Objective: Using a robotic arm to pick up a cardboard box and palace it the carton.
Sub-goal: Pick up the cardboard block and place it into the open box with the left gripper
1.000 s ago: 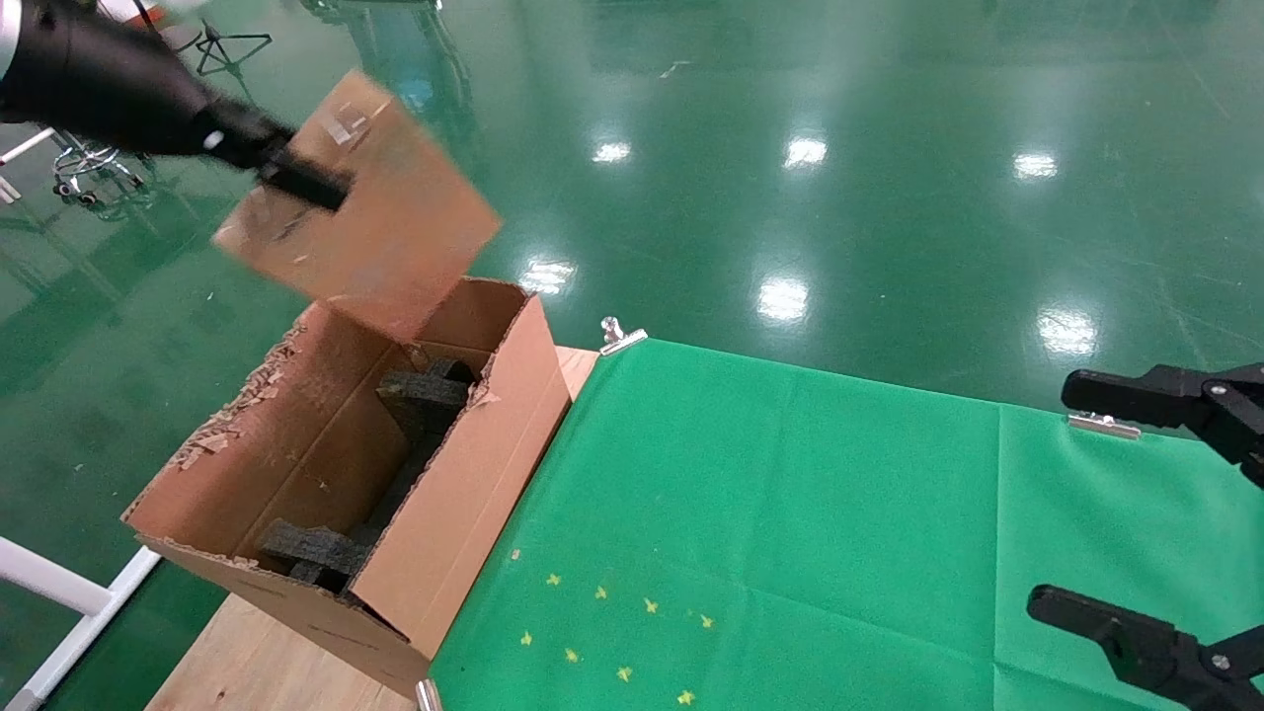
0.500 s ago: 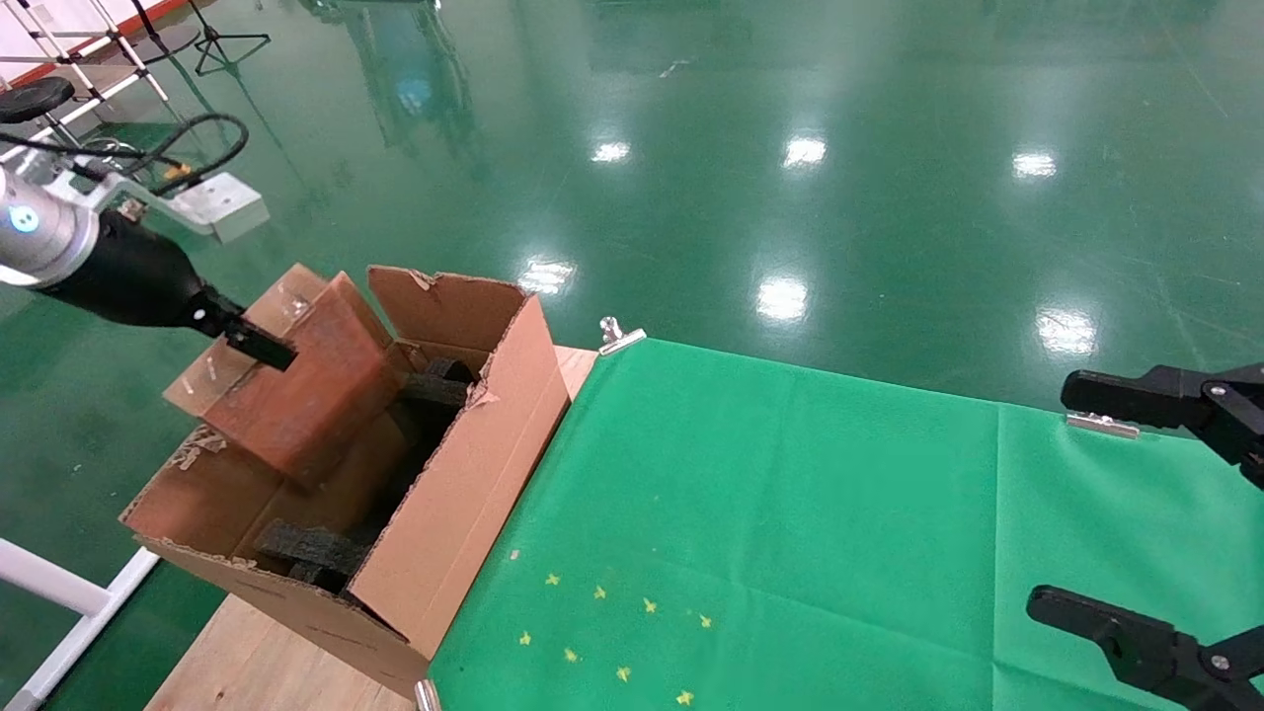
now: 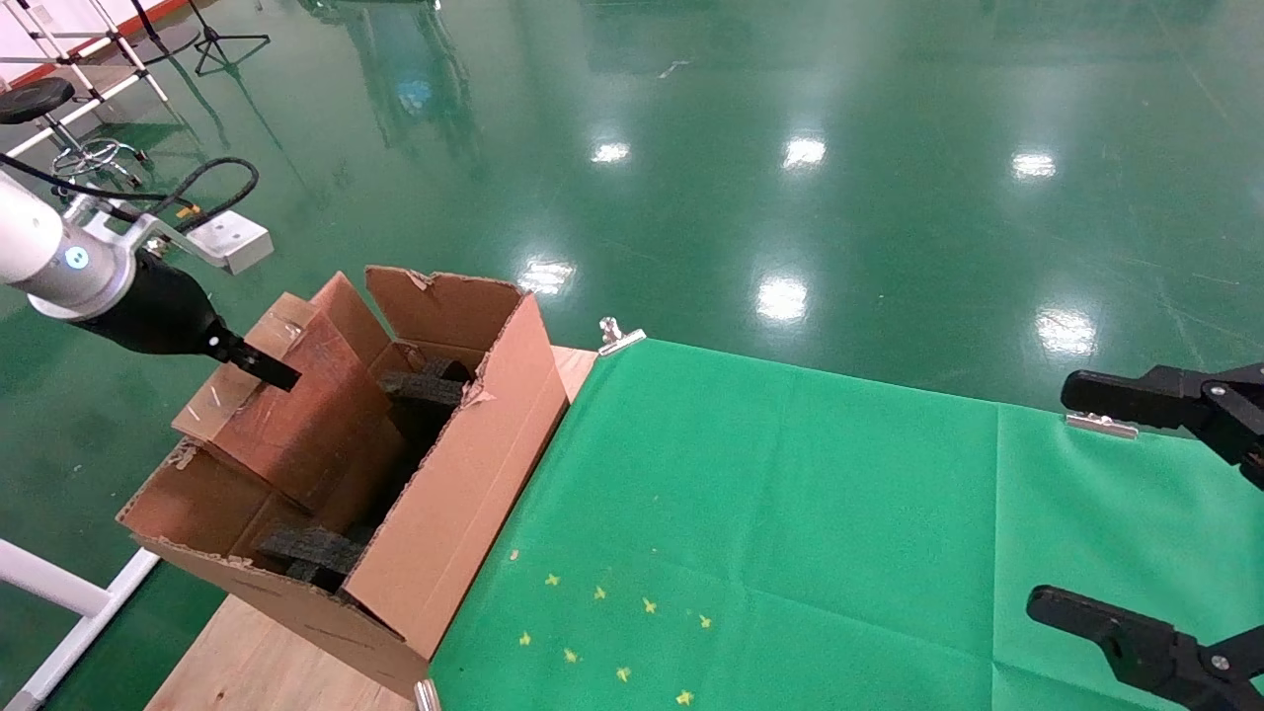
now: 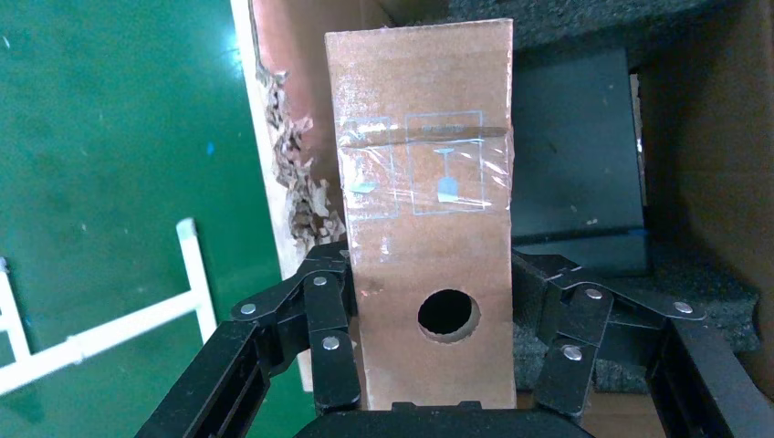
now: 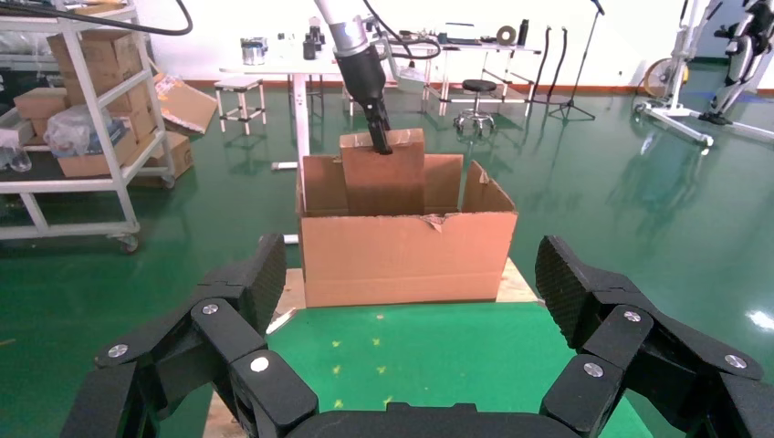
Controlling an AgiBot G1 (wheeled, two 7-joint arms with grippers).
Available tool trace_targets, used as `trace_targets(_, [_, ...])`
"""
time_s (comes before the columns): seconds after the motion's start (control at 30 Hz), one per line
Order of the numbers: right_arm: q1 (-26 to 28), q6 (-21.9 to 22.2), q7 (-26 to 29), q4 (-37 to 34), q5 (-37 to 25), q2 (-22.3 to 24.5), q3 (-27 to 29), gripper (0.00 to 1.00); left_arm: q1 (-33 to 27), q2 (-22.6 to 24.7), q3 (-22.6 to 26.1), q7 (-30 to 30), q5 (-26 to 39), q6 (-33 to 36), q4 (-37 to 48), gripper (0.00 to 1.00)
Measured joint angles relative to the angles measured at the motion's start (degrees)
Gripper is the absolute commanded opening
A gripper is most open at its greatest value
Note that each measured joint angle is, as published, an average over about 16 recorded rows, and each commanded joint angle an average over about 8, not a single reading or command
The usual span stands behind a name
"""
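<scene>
My left gripper (image 3: 262, 365), on the white arm with the blue ring, is shut on the narrow end of the slim brown cardboard box (image 3: 296, 405). The box stands partly inside the large torn-rimmed carton (image 3: 464, 484), its upper end above the rim. In the left wrist view the fingers (image 4: 333, 365) clamp both sides of the taped box (image 4: 424, 182) near its round hole, above black foam (image 4: 566, 164). A foam block (image 3: 425, 387) lies inside the carton. My right gripper (image 3: 1096, 504) is open and empty at the far right. From the right wrist view I see the carton (image 5: 406, 255) and the box (image 5: 383, 173).
The carton stands on the wooden table end (image 3: 257, 662), left of the green cloth (image 3: 790, 513) with yellow marks (image 3: 612, 632). Metal clips (image 3: 620, 336) hold the cloth's far edge. A white frame (image 3: 59, 592) stands low at the left.
The left arm has come down with the box, from high above the carton to inside it. In the last half second it sank only a little. The right gripper has not moved.
</scene>
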Motion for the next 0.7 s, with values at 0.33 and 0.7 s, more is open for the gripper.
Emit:
trace_targets(0.33, [0.0,0.0,0.0,0.0,0.0,0.0,0.0,1.00,4.5,2.8,-0.6,-0.9,-1.2,-3.6,6.6,0.00])
trace_targets(0.7, [0.0,0.0,0.0,0.0,0.0,0.0,0.0,1.00,8.4,3.8,-1.1,-2.6,-1.9,-10.4,9.4,0.94])
